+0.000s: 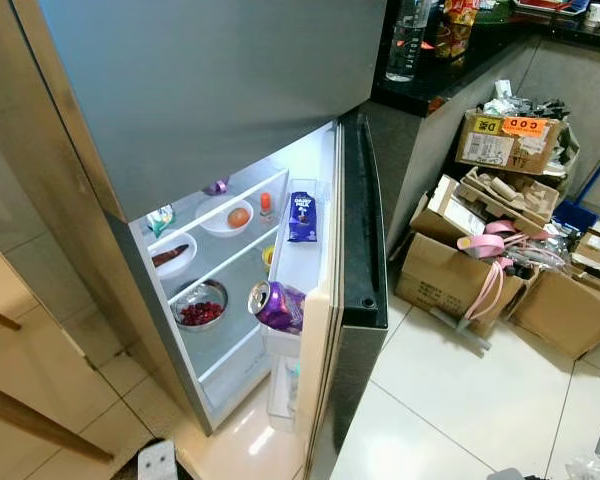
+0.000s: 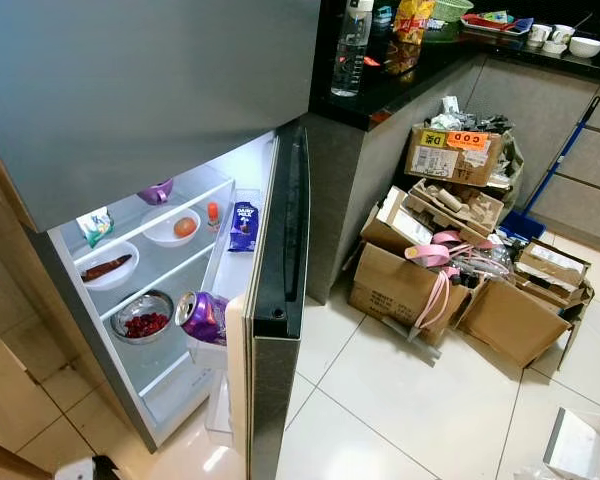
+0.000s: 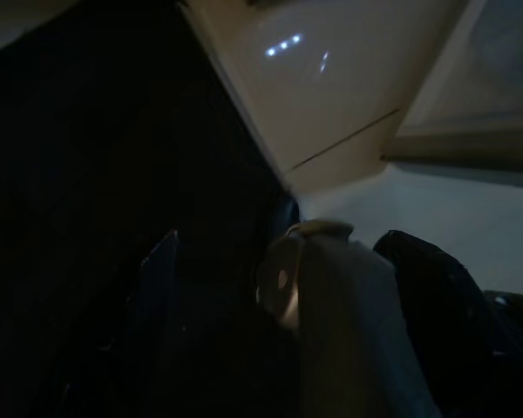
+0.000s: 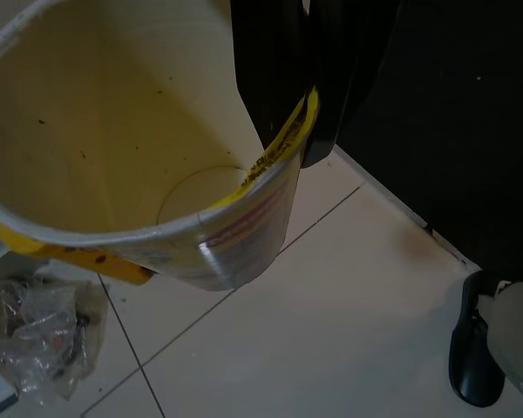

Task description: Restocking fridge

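The fridge (image 1: 220, 90) stands in front of me with its lower door (image 1: 360, 240) swung open. On the lit shelves sit a white bowl with an orange fruit (image 1: 227, 217), a plate with a brown item (image 1: 171, 255) and a metal bowl of red berries (image 1: 201, 305). The door racks hold a blue carton (image 1: 302, 217) and a purple can (image 1: 277, 305) lying on its side. In the right wrist view my right gripper (image 4: 305, 122) is shut on the rim of a cream paper cup (image 4: 131, 139) with a yellow band, held above the floor tiles. The left wrist view is very dark.
Open cardboard boxes (image 1: 500, 240) full of clutter are piled on the floor to the right of the fridge. A black counter (image 1: 450, 60) behind them carries a water bottle (image 1: 408, 40) and snacks. A crumpled plastic bag (image 4: 44, 331) lies on the pale tiles.
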Tool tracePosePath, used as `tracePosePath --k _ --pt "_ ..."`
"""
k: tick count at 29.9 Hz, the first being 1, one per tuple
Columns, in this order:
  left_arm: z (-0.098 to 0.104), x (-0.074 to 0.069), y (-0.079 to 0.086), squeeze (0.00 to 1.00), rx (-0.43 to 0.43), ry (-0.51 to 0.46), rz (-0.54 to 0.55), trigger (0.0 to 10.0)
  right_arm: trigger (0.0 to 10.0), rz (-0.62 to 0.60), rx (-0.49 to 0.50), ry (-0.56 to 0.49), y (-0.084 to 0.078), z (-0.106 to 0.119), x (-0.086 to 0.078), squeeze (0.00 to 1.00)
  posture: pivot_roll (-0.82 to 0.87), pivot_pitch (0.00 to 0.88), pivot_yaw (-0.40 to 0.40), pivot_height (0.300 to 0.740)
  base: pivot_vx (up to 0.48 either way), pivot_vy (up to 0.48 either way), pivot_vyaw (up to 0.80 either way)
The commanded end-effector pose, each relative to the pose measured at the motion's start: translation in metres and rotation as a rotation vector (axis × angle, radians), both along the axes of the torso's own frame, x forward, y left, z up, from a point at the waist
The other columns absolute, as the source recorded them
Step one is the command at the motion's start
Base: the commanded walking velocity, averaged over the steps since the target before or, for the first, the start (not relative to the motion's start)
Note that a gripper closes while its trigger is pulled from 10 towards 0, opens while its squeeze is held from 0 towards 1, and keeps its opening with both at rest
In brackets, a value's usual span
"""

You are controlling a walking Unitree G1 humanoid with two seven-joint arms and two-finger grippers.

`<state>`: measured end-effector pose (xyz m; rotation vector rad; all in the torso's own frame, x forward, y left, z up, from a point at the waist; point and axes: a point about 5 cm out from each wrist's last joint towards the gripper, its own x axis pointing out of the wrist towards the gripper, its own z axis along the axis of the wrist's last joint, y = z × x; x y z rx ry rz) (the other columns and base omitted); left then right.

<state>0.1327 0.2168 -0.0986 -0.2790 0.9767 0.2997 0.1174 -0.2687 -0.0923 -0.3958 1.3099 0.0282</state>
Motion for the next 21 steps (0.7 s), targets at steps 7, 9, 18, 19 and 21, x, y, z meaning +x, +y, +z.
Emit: tracePosePath --k 7,9,18,19,21 --pt "-0.0007 0.0005 -0.0057 0.0 -0.051 -0.012 -0.015 10.0 10.0 0.0 -0.004 0.015 -0.0012 -0.0007 -0.0037 0.0 -0.07 0.0 -0.053 0.74 0.0 0.0 -0.22" --pt "-0.0003 0.0019 -0.0063 0.0 -0.052 -0.015 -0.02 10.0 10.0 -0.002 -0.004 0.012 -0.0016 -0.0006 -0.0037 0.0 -0.07 0.0 -0.053 0.74 0.0 0.0 0.0" --pt "0.0001 0.0045 -0.0102 0.0 -0.085 -0.025 -0.037 10.0 10.0 -0.003 0.0 0.008 -0.0015 -0.0004 -0.0033 0.0 -0.08 0.0 -0.052 0.74 0.0 -0.085 0.0" --pt "0.0001 0.0045 -0.0102 0.0 -0.085 -0.025 -0.037 10.0 10.0 -0.003 0.0 0.008 -0.0015 -0.0004 -0.0033 0.0 -0.08 0.0 -0.052 0.74 0.0 -0.39 0.0" --pt "-0.0004 0.0033 -0.0105 0.0 -0.084 -0.02 -0.041 10.0 10.0 -0.002 0.002 0.008 -0.001 -0.0005 -0.0029 0.0 -0.08 0.0 -0.052 0.74 0.0 -0.394 0.0"
